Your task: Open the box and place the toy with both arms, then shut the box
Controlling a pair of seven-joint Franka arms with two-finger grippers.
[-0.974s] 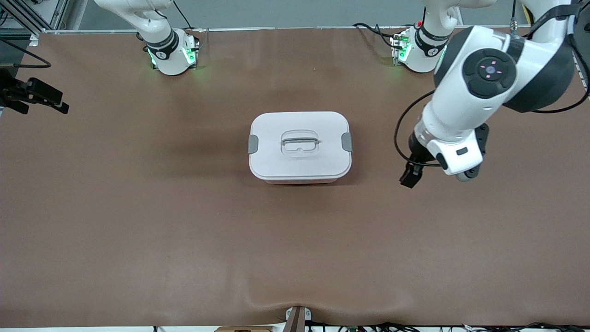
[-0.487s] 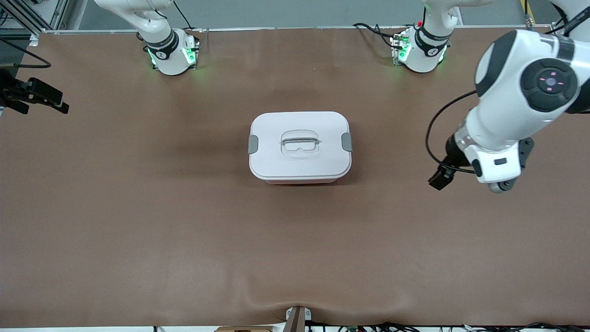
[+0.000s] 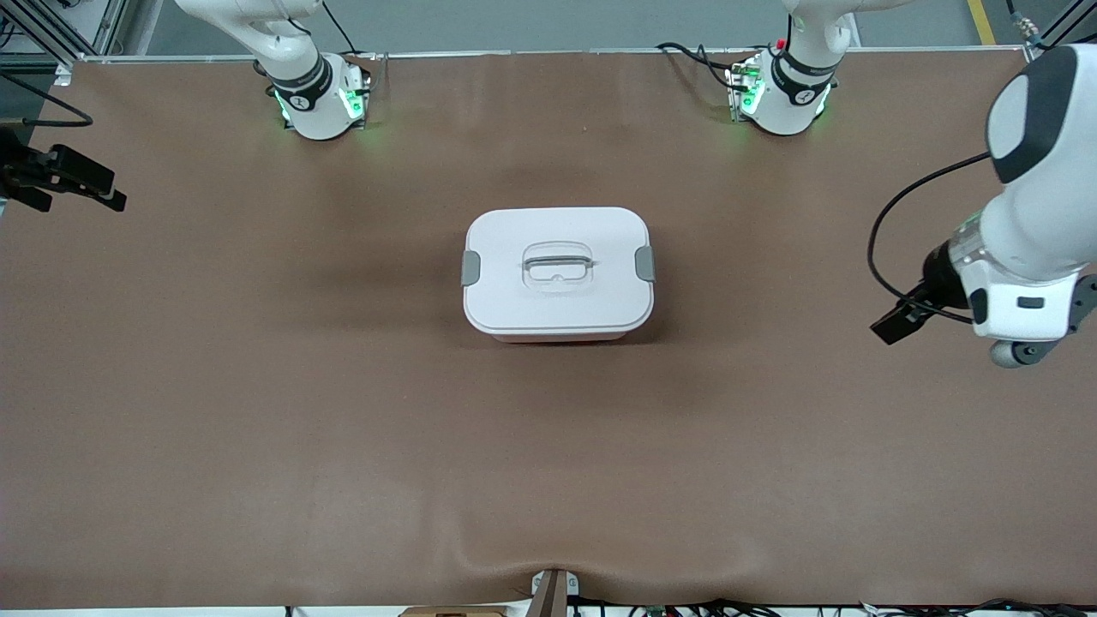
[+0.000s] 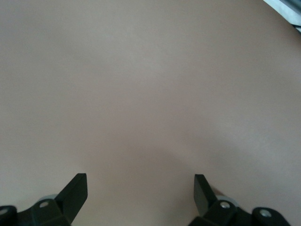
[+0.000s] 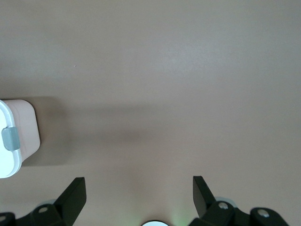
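The box [image 3: 557, 272] stands in the middle of the table with its white lid on, the clear handle [image 3: 558, 266] lying in its recess and a grey clip [image 3: 645, 263] at each short end. The toy is out of view. My left gripper [image 3: 896, 324] hangs over bare table toward the left arm's end, well apart from the box; it [image 4: 140, 188] is open with nothing between its fingers. My right gripper [image 3: 73, 184] waits at the right arm's end of the table, open [image 5: 138, 188] and empty. One end of the box [image 5: 14, 136] shows in the right wrist view.
The brown mat [image 3: 343, 428] covers the whole table. The two arm bases [image 3: 317, 94] [image 3: 784, 90] stand along the edge farthest from the front camera. A small bracket [image 3: 553, 591] sits at the nearest edge.
The left arm has swung away from the box toward its own end of the table, gripper still open. The right arm and the box have not moved.
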